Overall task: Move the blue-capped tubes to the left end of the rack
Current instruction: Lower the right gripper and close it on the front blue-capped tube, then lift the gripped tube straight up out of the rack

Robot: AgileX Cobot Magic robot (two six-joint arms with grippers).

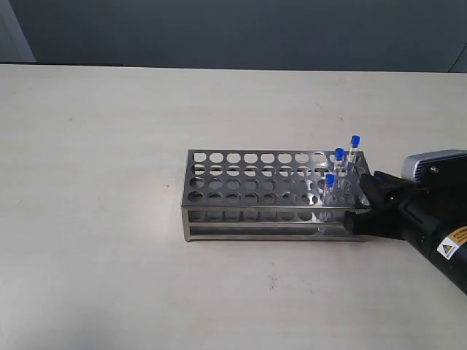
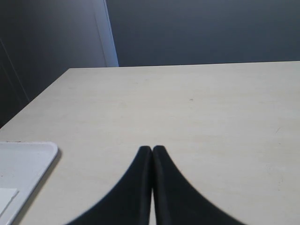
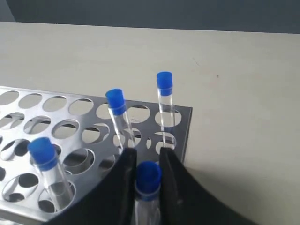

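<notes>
The shiny steel rack [image 1: 255,175] stands mid-table with several blue-capped tubes at its right end. Three of them stand upright in holes there [image 1: 354,140] [image 1: 339,154] [image 1: 330,179]. My right gripper [image 1: 363,200] is at the rack's right front corner. In the right wrist view its fingers [image 3: 147,157] press both sides of a fourth blue-capped tube [image 3: 148,176], just below its cap, at the rack [image 3: 185,112]. The other tubes [image 3: 164,82] [image 3: 115,99] [image 3: 43,152] stand beyond it. My left gripper [image 2: 152,149] is shut and empty over bare table, out of the exterior view.
The left wrist view shows a white tray [image 2: 23,164] at the table's edge near the left gripper. The rack's holes to the left of the tubes hold nothing. A dark wall runs behind the table.
</notes>
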